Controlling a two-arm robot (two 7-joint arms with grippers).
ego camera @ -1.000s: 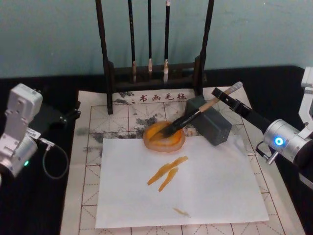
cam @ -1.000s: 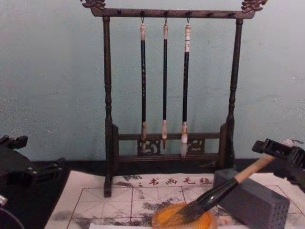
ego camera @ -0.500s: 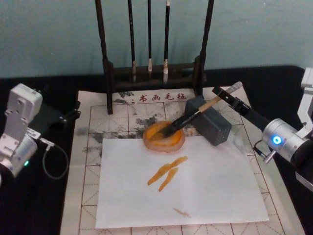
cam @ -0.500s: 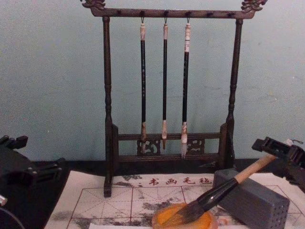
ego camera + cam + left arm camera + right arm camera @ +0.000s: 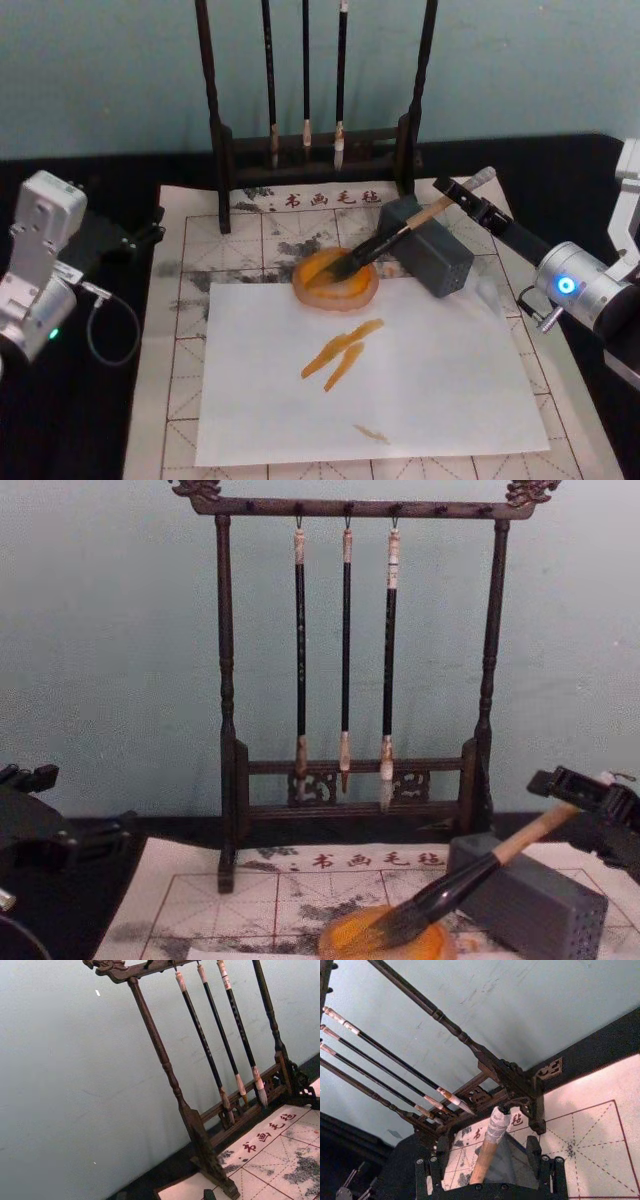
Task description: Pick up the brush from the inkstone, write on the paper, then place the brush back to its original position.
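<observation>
The brush (image 5: 385, 243) lies slanted, its dark bristles in the orange inkstone (image 5: 325, 293) and its pale handle propped on a grey block (image 5: 435, 255). My right gripper (image 5: 450, 195) is open at the handle's white-capped end. In the right wrist view its fingers (image 5: 534, 1152) stand well apart on either side of the handle (image 5: 487, 1155), not touching it. The paper (image 5: 190, 300) with red grid lines lies under a plain white sheet (image 5: 420, 390) marked with orange strokes. My left gripper (image 5: 140, 235) is parked at the paper's left edge.
A dark wooden rack (image 5: 310, 150) with three thin hanging brushes stands behind the paper, close to the block (image 5: 530, 905). From the chest, the brush (image 5: 450, 888) slants down into the inkstone (image 5: 438, 943), with the right gripper (image 5: 575, 790) at the right and the left gripper (image 5: 50, 830) at the left.
The left gripper has stayed at the same height in the chest view. The brush and the right gripper have stayed put.
</observation>
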